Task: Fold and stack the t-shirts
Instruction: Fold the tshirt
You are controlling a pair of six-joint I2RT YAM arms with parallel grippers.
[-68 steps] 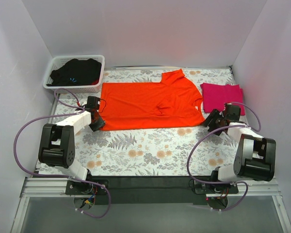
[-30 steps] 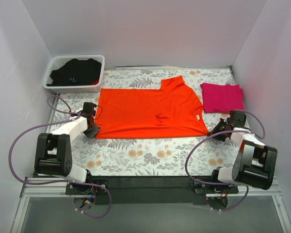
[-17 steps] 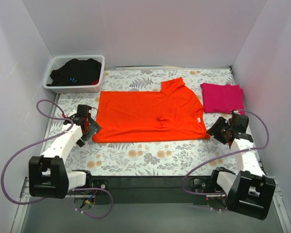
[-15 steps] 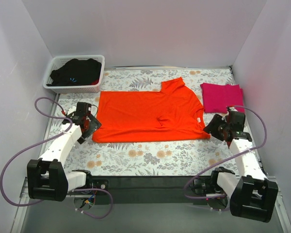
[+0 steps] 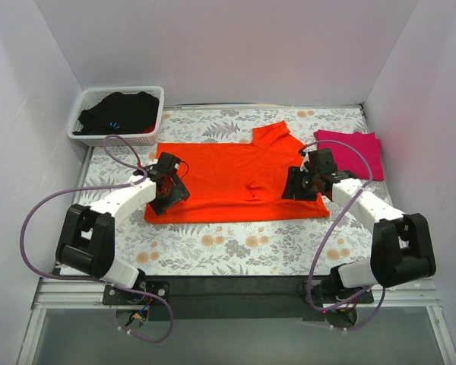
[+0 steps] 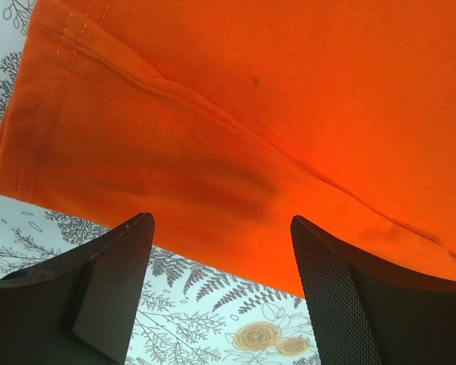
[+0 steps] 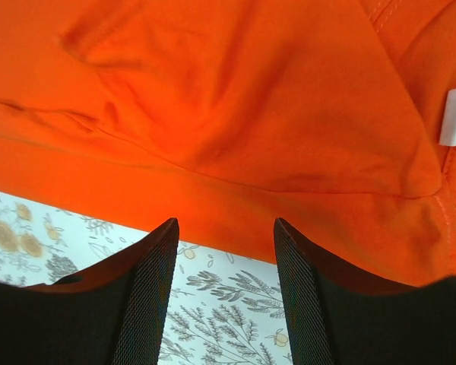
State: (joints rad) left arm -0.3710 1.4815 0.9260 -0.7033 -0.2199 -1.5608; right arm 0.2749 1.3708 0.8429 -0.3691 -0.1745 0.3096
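Surface (image 5: 235, 243): floral pattern, white walls around it.
Orange t-shirt (image 5: 228, 171): partly folded in the middle of the surface.
Pink t-shirt (image 5: 359, 148): folded, at the far right.
Left pincer (image 5: 169, 194): open, empty, over the near left edge of the orange t-shirt.
Right pincer (image 5: 292, 186): open, empty, over its near right edge.

Place: robot test cell — lab-style bench.
Walls: plain white panels (image 5: 213, 46) box in three sides.
Table: floral-print cover (image 5: 235, 243).
Front edge: aluminium rail (image 5: 235, 304) — two cabled arms (image 5: 118, 199) bolted there.
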